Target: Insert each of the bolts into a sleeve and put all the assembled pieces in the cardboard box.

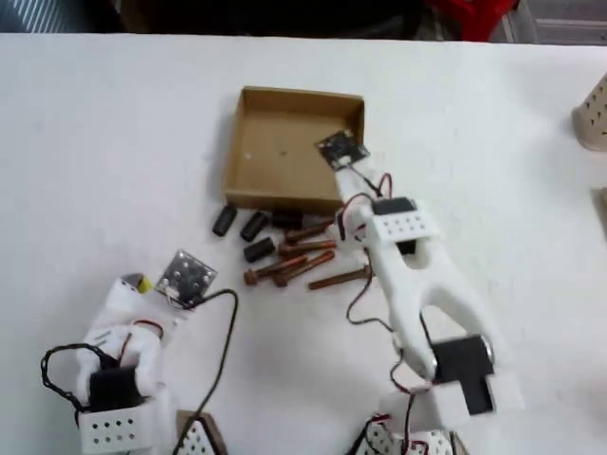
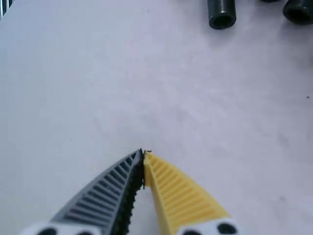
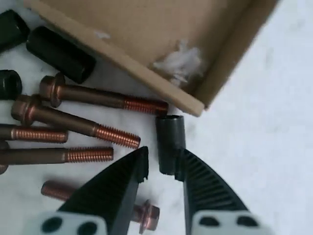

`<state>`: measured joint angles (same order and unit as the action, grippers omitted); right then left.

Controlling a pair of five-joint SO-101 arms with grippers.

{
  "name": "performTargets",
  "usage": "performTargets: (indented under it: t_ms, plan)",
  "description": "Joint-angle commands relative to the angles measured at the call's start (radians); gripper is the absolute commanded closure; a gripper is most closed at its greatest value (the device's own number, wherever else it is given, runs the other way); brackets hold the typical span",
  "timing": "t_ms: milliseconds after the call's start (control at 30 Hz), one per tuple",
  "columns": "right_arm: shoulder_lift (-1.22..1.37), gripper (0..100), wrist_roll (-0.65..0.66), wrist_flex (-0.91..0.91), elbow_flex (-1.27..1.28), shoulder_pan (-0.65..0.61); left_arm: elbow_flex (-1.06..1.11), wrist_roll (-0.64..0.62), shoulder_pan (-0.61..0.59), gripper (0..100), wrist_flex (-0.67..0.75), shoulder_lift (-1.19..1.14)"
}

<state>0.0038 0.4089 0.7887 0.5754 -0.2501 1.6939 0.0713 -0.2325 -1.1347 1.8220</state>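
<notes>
The open cardboard box (image 1: pixel 248 142) stands mid-table, and its near wall (image 3: pixel 122 62) fills the far part of the right wrist view. Several copper bolts (image 1: pixel 305 262) and black sleeves (image 1: pixel 254 226) lie loose just in front of it. My right gripper (image 3: pixel 164 164) is open at the box's near right corner, with one end of a lying black sleeve (image 3: pixel 170 139) between its black fingertips. One bolt (image 3: pixel 100 99) lies against that sleeve's far end, another (image 3: pixel 146 215) under the fingers. My left gripper (image 2: pixel 143 155) is shut and empty over bare table, short of two sleeves (image 2: pixel 221 12).
A white scrap (image 3: pixel 178 61) lies in the box's corner. The left arm (image 1: pixel 119 379) sits low at the front left, the right arm (image 1: pixel 427 303) stretches from the front edge toward the box. A pale perforated object (image 1: pixel 593 118) stands at the right edge.
</notes>
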Motion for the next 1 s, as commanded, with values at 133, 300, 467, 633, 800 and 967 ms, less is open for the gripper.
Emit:
performTargets:
  t_ms: [133, 300, 467, 633, 800, 967]
  plan:
    - [0.159, 91.8, 0.092, 0.001, -0.150, 0.018, -0.002, 0.002, -0.007, 98, 0.008, 0.002]
    - [0.176, 91.8, 0.094, 0.001, -0.153, 0.018, -0.002, 0.002, -0.005, 98, 0.008, 0.002]
    - [0.182, 91.7, 0.095, -0.001, -0.157, -0.002, -0.002, 0.002, -0.005, 98, 0.008, 0.002]
    - [0.182, 91.7, 0.130, -0.001, -0.157, -0.008, -0.002, 0.002, -0.005, 98, 0.008, 0.002]
    - [0.182, 97.6, 0.175, 0.007, -0.149, -0.007, -0.002, 0.002, -0.005, 98, 0.008, 0.002]
    - [0.171, 98.1, 0.170, 0.024, -0.110, 0.035, -0.003, 0.002, -0.010, 98, 0.008, 0.002]
